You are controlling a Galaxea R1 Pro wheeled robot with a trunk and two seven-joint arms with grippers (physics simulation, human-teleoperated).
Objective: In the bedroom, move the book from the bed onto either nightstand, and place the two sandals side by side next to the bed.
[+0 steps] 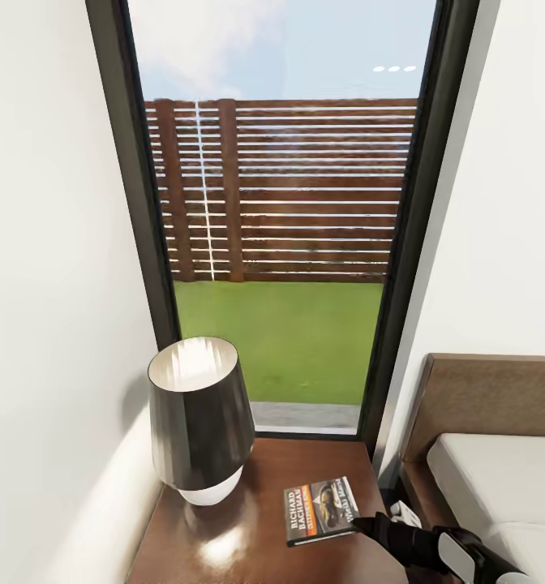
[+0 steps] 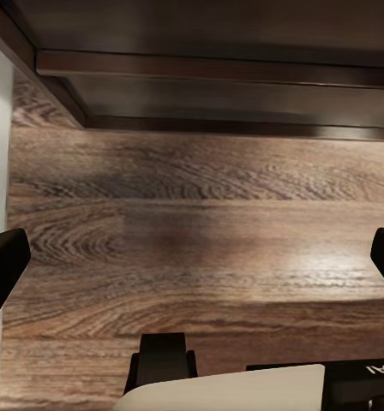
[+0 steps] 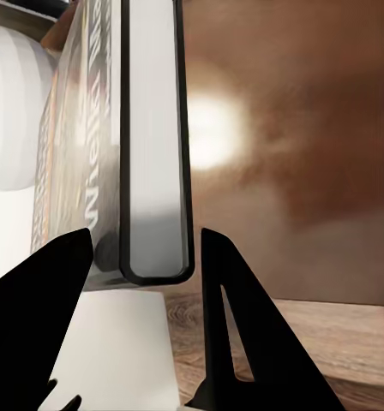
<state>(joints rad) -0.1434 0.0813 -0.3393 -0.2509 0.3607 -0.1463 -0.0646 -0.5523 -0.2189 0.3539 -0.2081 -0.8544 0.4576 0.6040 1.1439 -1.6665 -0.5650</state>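
Book (image 1: 321, 509) at nightstand (image 1: 224, 551); right gripper (image 3: 145, 257) jaws either side of its edge, grip unclear.

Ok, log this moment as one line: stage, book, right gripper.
stage: placing book | book: at nightstand beside lamp | right gripper: at book's edge, fingers either side, grip unclear

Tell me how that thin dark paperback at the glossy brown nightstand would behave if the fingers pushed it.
The thin dark paperback is at the nightstand, but whether it is gripped is unclear, so how far it would move with the fingers can't be told. The glossy brown nightstand reflects light strongly. Its slim edge between the right gripper's fingers suggests it is light and may flex.
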